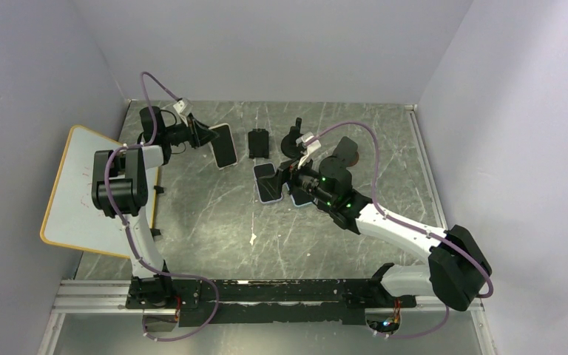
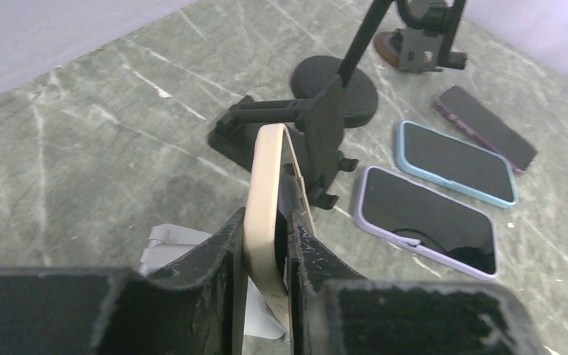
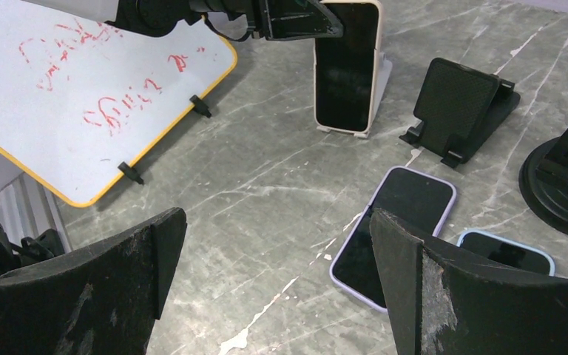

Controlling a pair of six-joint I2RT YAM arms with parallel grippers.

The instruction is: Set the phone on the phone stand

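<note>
My left pincer [image 2: 266, 225] is opening to let go of the cream phone [image 3: 346, 66]. The pads [image 2: 222, 259] are still at its two faces near the top edge, and no gap is visible between pad and case. The cream phone stands upright, screen facing out and dark, leaning back against the white stand [image 3: 381, 78]. Its bottom edge is down at the stand's foot, though I can't tell if it is fully seated on the lip. Both sit on the bench [image 3: 251, 170], far left of centre, next to the whiteboard.

My right pincer [image 3: 277, 229] is wide apart and holds nothing. It hangs high over the middle of the bench, above the lilac-cased phone [image 3: 396, 229], which lies flat, screen up. A blue-cased phone [image 2: 455, 161] lies flat just beside the lilac one, and a dark phone [image 2: 484, 126] lies flat further out on the same side.

The black folding stand [image 3: 462, 107] is just beside the white stand, propped open, with nothing on it. To the right of it there is a round-base holder [image 2: 344, 81] with an upright arm. Another black mount sits further right, too cropped to make out.

The whiteboard [image 3: 81, 89] has a yellow rim and red scribbles and sits tilted at the left edge of the bench.
</note>
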